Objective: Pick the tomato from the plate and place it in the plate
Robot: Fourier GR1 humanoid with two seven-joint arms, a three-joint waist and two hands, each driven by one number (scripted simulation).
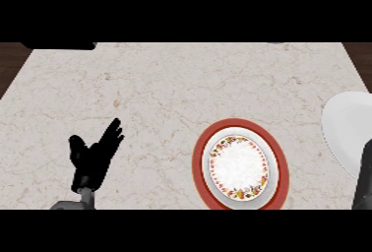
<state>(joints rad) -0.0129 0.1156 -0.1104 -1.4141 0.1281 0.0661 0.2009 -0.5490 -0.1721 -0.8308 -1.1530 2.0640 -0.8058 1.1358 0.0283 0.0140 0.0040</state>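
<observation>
A plate with a red rim and a flowered white centre point(270, 147) lies on the counter right of the middle, and nothing rests on it. A plain white plate point(347, 125) is cut off by the right edge. No tomato shows anywhere. My left hand point(93, 153) stands open at the lower left, fingers up, well apart from both plates. Only a dark sliver of my right hand point(365, 177) shows at the right edge, over the white plate's near rim. Whatever it may hold is hidden.
The marble counter point(160, 88) runs wide behind and between the hands. A black object point(58, 45) sits at the back left edge. Dark wood floor shows past the counter's left and right sides.
</observation>
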